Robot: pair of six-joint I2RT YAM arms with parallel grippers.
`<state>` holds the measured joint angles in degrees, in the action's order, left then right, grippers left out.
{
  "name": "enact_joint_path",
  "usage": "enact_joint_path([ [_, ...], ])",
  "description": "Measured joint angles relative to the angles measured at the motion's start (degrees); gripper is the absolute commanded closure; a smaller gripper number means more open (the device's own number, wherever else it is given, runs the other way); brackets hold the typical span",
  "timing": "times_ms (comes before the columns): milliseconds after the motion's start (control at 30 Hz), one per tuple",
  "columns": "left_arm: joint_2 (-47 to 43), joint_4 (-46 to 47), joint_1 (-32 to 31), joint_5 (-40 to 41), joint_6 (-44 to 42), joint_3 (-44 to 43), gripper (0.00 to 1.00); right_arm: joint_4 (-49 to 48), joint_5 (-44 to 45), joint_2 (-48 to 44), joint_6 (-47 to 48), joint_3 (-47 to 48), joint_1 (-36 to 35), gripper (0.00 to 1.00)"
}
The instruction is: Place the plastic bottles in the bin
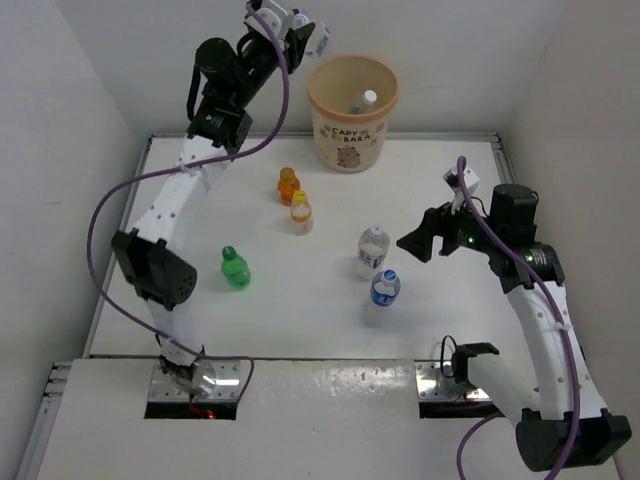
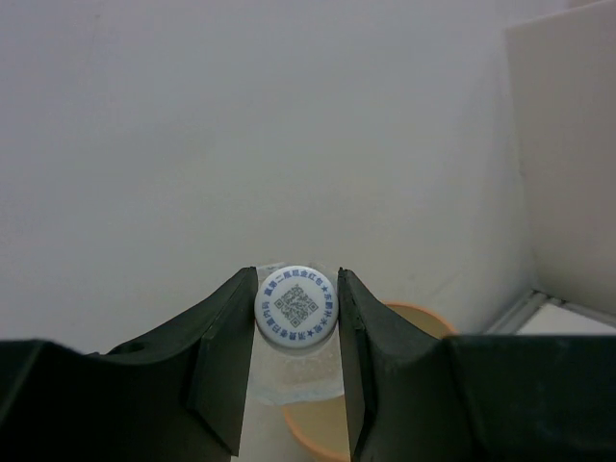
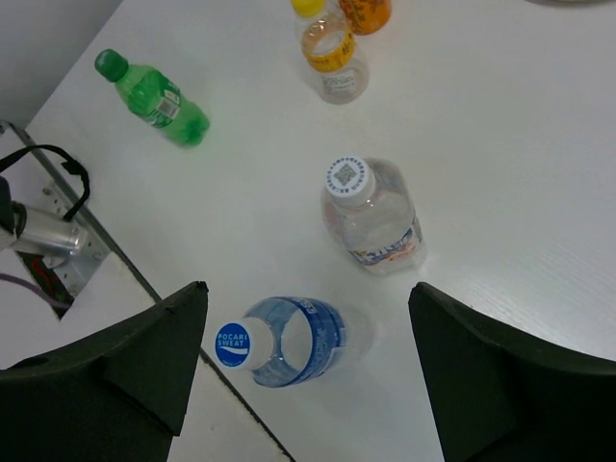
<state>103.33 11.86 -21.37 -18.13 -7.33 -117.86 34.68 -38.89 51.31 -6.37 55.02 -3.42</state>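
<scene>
My left gripper (image 1: 312, 35) is raised at the back, just left of the bin (image 1: 352, 130), and is shut on a clear bottle with a white cap (image 2: 295, 299); the bin's rim (image 2: 423, 316) shows below it. One white-capped bottle (image 1: 368, 98) lies inside the bin. My right gripper (image 1: 418, 240) is open above the table, to the right of the blue-capped bottle (image 3: 289, 339) and the clear white-capped bottle (image 3: 371, 214). The green bottle (image 1: 235, 268), orange bottle (image 1: 288, 185) and yellow-capped bottle (image 1: 300, 212) stand on the table.
White walls close the table at the back and both sides. A raised table edge (image 1: 250, 360) runs along the front by the arm bases. A black cable (image 3: 48, 164) loops near the left base.
</scene>
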Motion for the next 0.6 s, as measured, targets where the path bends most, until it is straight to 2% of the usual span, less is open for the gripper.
enact_joint_path([
  [200,20.3,6.1,1.8,3.8,2.1,-14.0,1.0,0.4,-0.6,0.0,1.6,0.0,-1.9,0.16],
  [333,29.5,8.1,2.9,3.1,4.9,-15.7,1.0,1.7,-0.4,0.0,3.8,0.0,-3.0,0.15],
  [467,33.3,8.0,3.4,1.4,7.5,-15.4,1.0,3.1,0.2,0.0,6.5,0.1,-4.4,0.15],
  [567,33.4,8.5,3.4,0.7,8.0,-15.2,0.19,4.0,1.0,-0.2,8.2,0.1,-5.4,0.14],
  [600,33.3,8.9,3.4,0.8,8.0,-15.2,0.0,4.3,1.2,-0.3,8.7,0.1,-5.7,0.14],
])
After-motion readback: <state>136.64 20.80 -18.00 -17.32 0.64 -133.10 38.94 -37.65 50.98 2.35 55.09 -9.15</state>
